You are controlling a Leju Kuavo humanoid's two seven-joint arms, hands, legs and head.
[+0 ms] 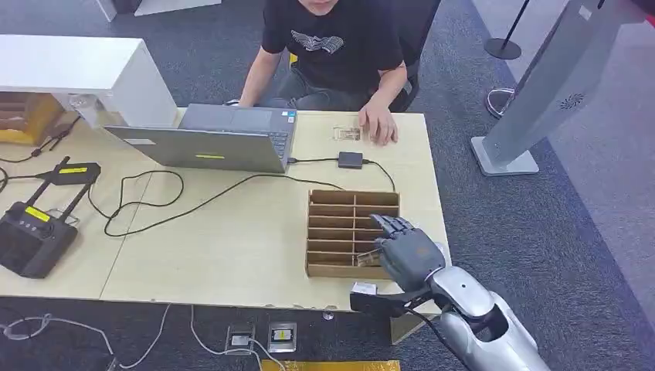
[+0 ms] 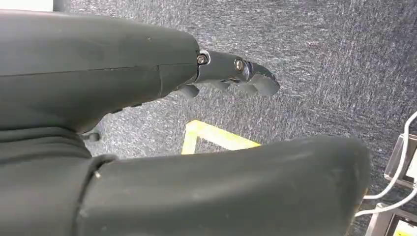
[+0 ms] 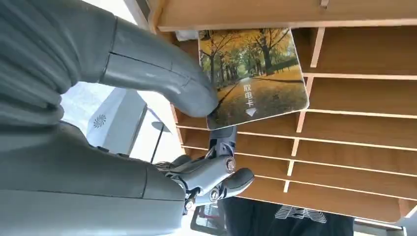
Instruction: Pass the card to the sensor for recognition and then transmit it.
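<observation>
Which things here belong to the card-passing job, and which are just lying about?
Job: card, pinched by the right hand; wooden card rack; small black sensor box; person's hand.
Lying about: laptop; black remote controller; cables.

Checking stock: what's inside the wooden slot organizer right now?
The slot organizer looks bare in its visible slots. One card, printed with autumn trees, is pinched by the right hand at the near row. That hand covers the slots beneath it, so those cannot be checked.
</observation>
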